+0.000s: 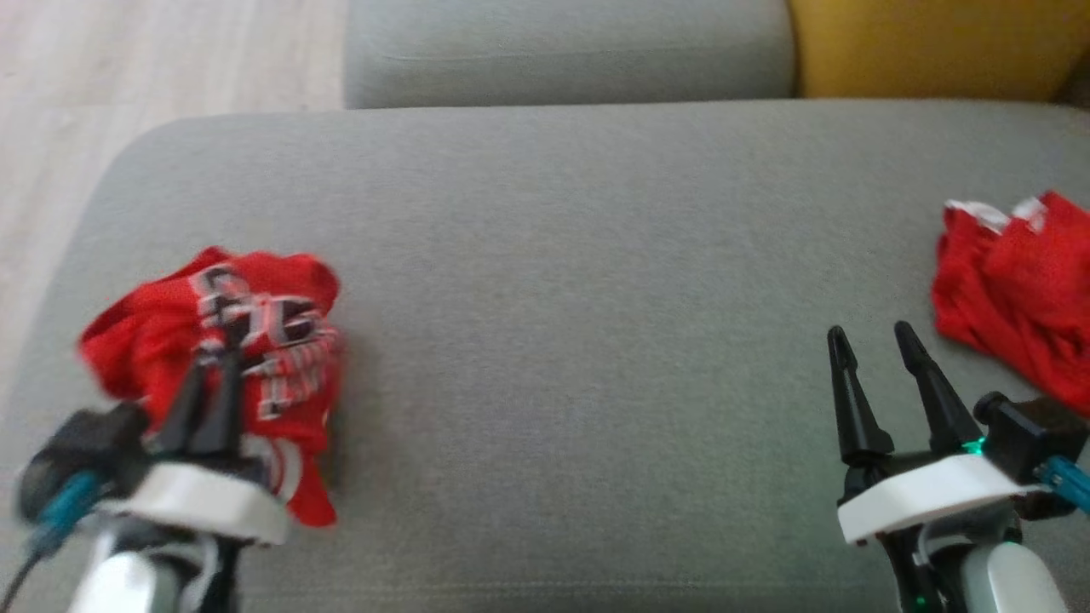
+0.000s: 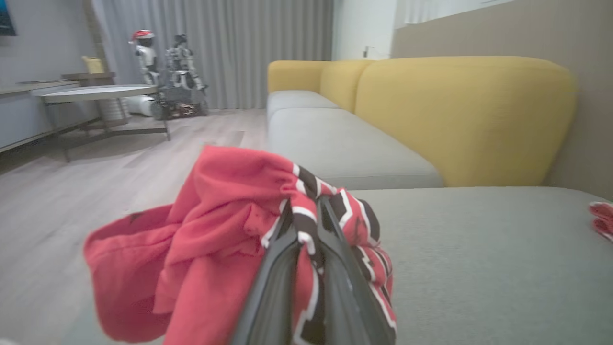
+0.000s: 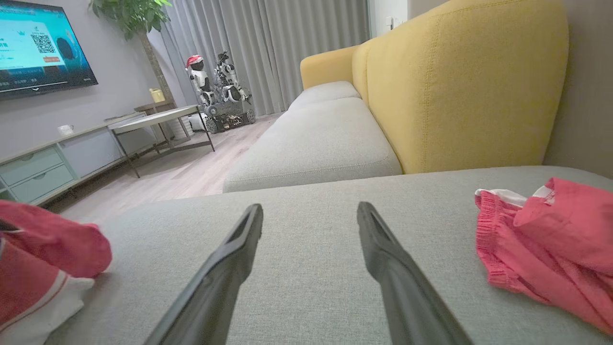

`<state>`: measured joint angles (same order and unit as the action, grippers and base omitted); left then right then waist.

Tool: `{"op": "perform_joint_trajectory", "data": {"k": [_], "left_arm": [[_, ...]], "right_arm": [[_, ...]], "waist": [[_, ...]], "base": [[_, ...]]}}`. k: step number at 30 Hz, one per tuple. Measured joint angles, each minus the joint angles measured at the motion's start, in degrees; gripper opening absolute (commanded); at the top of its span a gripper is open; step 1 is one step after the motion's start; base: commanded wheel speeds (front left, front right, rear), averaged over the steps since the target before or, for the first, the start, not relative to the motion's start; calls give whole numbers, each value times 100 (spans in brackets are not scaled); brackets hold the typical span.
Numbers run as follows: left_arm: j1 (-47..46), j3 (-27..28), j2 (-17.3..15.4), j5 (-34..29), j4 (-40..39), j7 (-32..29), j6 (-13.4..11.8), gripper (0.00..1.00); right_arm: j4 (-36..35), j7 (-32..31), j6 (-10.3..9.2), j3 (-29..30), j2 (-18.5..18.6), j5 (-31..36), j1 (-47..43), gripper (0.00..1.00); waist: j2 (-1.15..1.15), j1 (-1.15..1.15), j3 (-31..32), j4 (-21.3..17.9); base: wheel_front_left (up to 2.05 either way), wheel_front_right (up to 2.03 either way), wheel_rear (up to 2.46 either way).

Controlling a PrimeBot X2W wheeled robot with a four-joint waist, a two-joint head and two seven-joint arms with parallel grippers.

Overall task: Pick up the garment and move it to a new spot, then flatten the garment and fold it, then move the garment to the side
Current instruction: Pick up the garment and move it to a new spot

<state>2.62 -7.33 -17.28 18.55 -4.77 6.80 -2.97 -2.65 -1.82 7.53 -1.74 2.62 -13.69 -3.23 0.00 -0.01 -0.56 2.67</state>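
The garment (image 1: 247, 349) is a crumpled red jersey with black and white lettering, bunched at the left end of the grey cushion (image 1: 579, 281). My left gripper (image 1: 223, 345) is shut on a fold of it; the left wrist view shows the fabric (image 2: 230, 225) pinched between the two dark fingers and hanging to the left. The same garment (image 3: 43, 258) shows at the left edge of the right wrist view. My right gripper (image 1: 877, 336) stands open over the bare cushion at the lower right, with nothing between its fingers (image 3: 239, 239).
A second red cloth (image 1: 1022, 289) with a white band lies at the cushion's right edge, just right of my right gripper. Behind are a yellow backrest (image 3: 459, 86) and another grey seat (image 1: 562, 51). Wooden floor (image 1: 128, 68) lies past the cushion's left edge.
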Motion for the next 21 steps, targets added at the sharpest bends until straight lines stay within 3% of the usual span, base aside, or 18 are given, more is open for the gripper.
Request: {"op": "perform_joint_trajectory", "data": {"k": [9, 16, 21], "left_arm": [[-1382, -1159, 445, -271, 517, -109, 587, 0], [-2307, -1801, 769, -393, 1523, -42, 851, 0], [-2443, -2199, 866, -380, 2216, 33, 962, 0]], "right_arm": [[-68, 34, 0, -244, 0, -163, 186, 100], [24, 291, 0, -359, 0, -349, 419, 100], [168, 442, 0, -437, 0, -414, 543, 100]], "waist": [[0, 0, -430, -740], [0, 0, -996, -1341], [0, 0, -1355, -1671]], "base": [[0, 0, 0], [0, 0, 0], [0, 0, 0]]}}
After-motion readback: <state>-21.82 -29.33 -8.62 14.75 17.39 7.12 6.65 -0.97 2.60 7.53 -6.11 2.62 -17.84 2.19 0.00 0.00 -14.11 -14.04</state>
